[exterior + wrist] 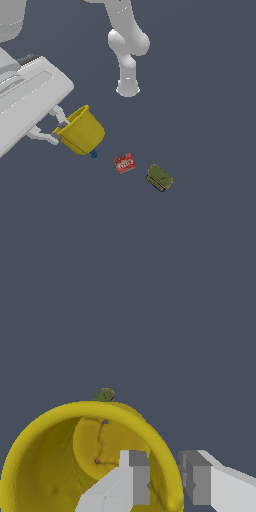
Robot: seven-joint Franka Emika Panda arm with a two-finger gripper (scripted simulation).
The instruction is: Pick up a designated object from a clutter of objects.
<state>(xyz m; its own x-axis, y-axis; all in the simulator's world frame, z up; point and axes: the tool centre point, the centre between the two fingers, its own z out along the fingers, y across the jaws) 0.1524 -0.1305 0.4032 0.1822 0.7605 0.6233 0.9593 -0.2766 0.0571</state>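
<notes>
The white arm rises from its base post (128, 86) at the far side of the scene, its rounded joint (129, 42) bulging above the post before the links run out of the exterior view at the top. The forearm and wrist come back into the picture from the exterior view's left as a broad, pale grey block (30, 100), slanted downward. At its end sits the hand (59, 129). In the wrist view its two fingers (135, 476) stand apart, one inside the yellow cup (45, 466) and the other outside it, pinching the thin wall between them.
</notes>
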